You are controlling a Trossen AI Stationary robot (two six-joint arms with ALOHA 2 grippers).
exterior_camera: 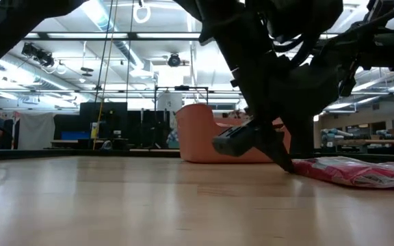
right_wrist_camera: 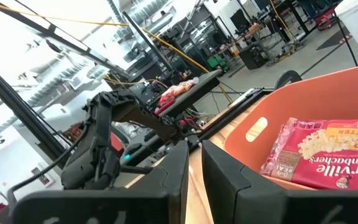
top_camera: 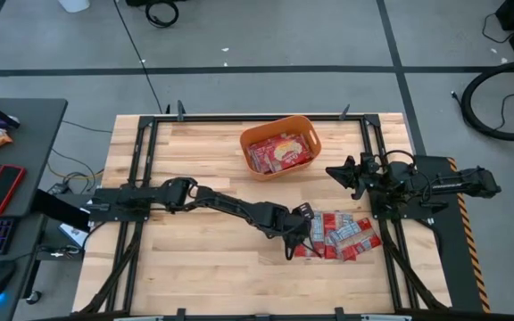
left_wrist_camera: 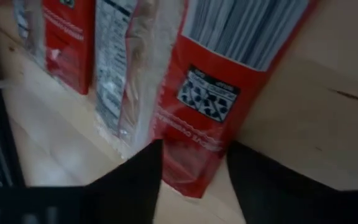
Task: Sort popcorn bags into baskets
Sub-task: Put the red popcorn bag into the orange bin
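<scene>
Several red popcorn bags (top_camera: 342, 234) lie flat in a cluster on the table's right near part. They show low in the low view as packets (exterior_camera: 361, 171). My left gripper (top_camera: 300, 241) is down at the cluster's left edge, open. In the left wrist view its fingers (left_wrist_camera: 194, 149) stand on either side of one red packet's end (left_wrist_camera: 194, 168). The orange basket (top_camera: 244, 143) stands at the far middle with packets inside (right_wrist_camera: 328, 149). My right gripper (top_camera: 335, 171) hovers just right of the basket, its fingers (right_wrist_camera: 195, 162) almost together, holding nothing. My left gripper slants down from the table's left, one finger on each side of the red packet's end (left_wrist_camera: 191, 177), and the packet lies flat on the table. I cannot tell whether either finger touches it.
Black frame rails (top_camera: 141, 134) run along the table's sides. A side desk with a keyboard and phone (top_camera: 3, 187) stands off the left edge. Bare wood (top_camera: 194, 259) lies near and left of the cluster. The basket wall has a slot handle (right_wrist_camera: 257, 130).
</scene>
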